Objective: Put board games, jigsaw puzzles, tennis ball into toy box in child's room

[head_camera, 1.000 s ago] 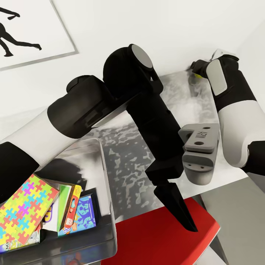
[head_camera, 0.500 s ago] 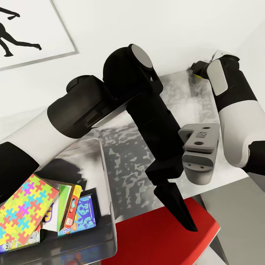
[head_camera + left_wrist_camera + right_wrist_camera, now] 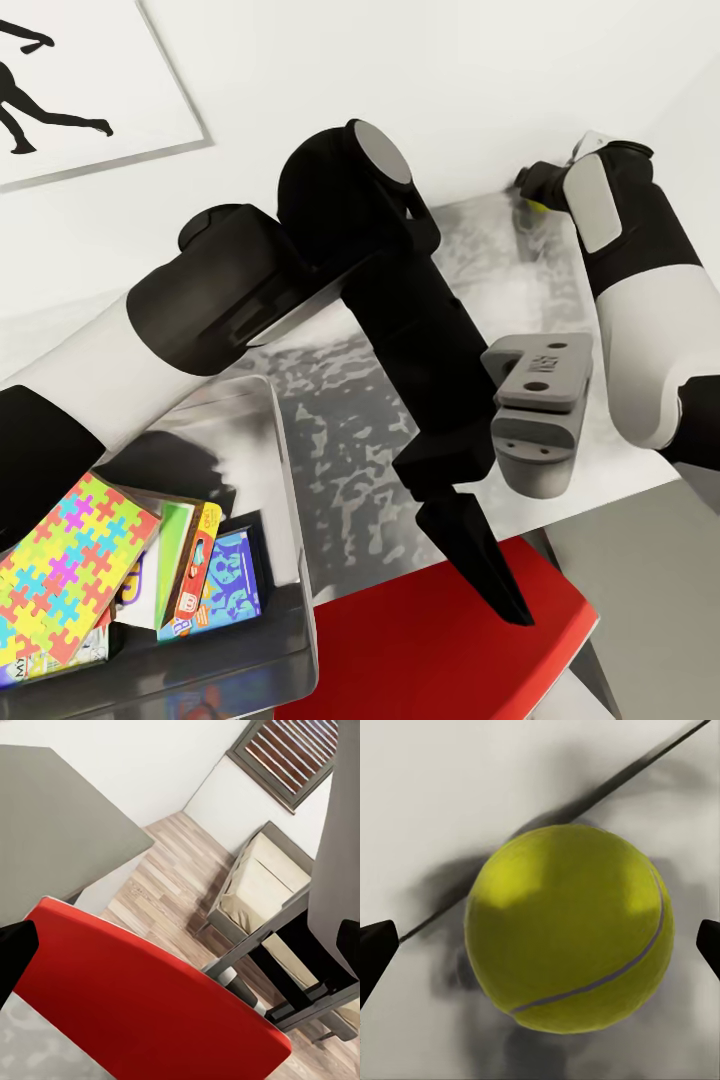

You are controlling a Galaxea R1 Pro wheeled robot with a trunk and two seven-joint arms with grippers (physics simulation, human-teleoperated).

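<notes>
1. Right tool [image 3: 540, 941]: fingers spread, tennis ball [image 3: 568, 928] between them, no contact, at the worktop's [image 3: 340, 440] far corner.
2. Left tool [image 3: 470, 560]: over the red chair [image 3: 142, 1005]; state unclear.
3. Toy box [image 3: 285, 470] holds a jigsaw puzzle [image 3: 65, 570] and board games [image 3: 215, 585].

Left arm [image 3: 260, 290] of rounded black and white shells, grey disc cap on one joint, black tapered fingers [image 3: 475, 560], right arm [image 3: 640, 310] white with black bands, grey oval panel, grey bracket with small screw holes and embossed lettering

fuzzy felt tennis ball [image 3: 568, 927]; glossy mottled table [image 3: 340, 440]; smooth plastic toy box [image 3: 285, 520].
</notes>
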